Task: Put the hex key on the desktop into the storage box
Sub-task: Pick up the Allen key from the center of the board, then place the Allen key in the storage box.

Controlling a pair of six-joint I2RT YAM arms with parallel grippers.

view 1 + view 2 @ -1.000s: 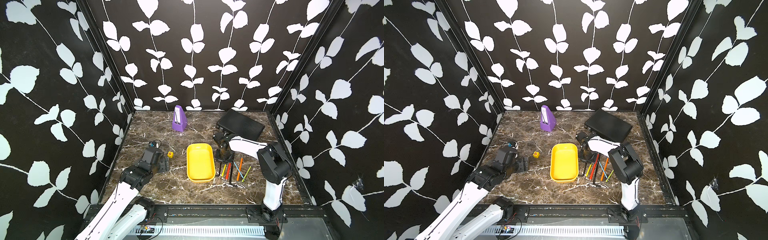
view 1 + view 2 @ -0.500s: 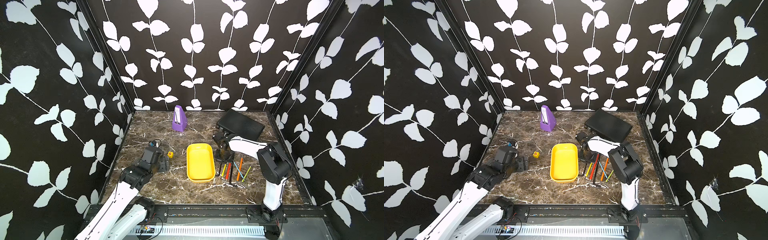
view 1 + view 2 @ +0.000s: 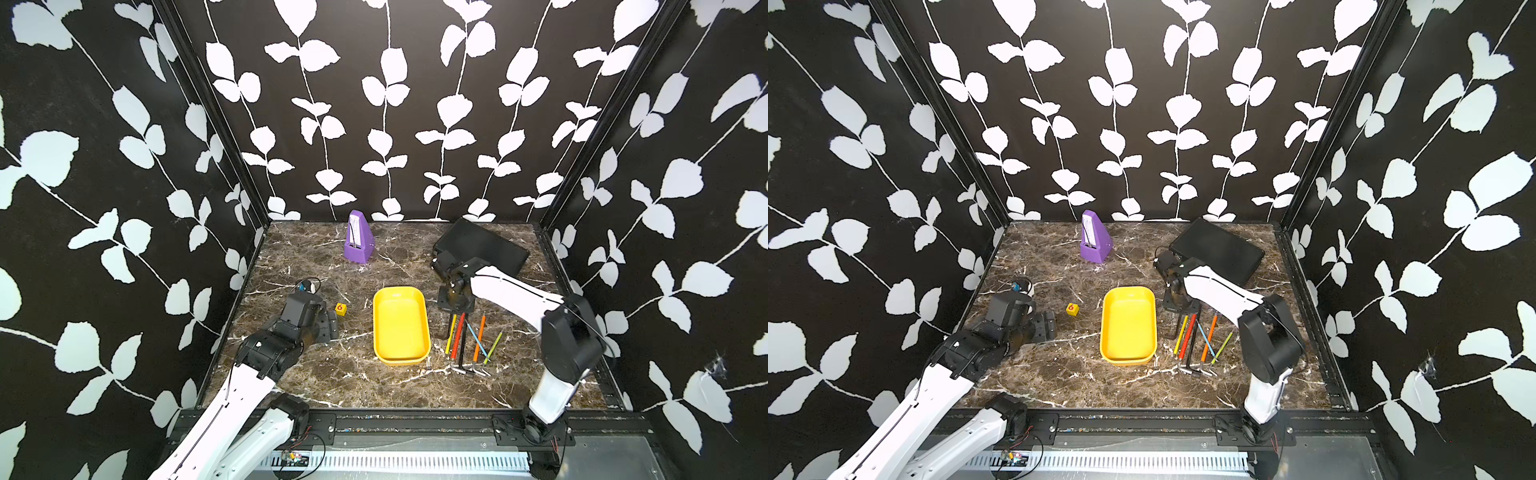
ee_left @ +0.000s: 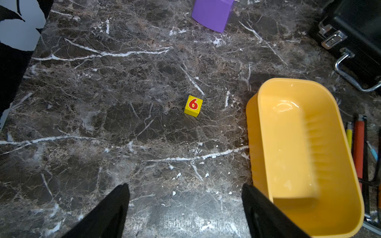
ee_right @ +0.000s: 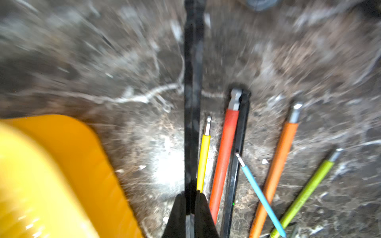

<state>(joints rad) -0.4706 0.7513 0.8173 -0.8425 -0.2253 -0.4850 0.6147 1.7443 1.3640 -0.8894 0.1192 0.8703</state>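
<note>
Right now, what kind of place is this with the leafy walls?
Probably a robot test booth: a left arm and right arm bolted to a front rail, leaf-patterned walls boxing in a marble-patterned desktop, and props like a purple metronome and a yellow number cube.

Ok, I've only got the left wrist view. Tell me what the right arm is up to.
Observer: The right gripper is shut on a black hex key; the right wrist view shows it between the jaws.
Operator: Place it against the storage box.
Observer: In both top views it sits beside the storage box, on the side toward the right arm, not over it.
Operator: List the keys lying loose.
Observer: Six: yellow key, red key, second black key, blue key, orange key, green key, fanned on the desktop.
</note>
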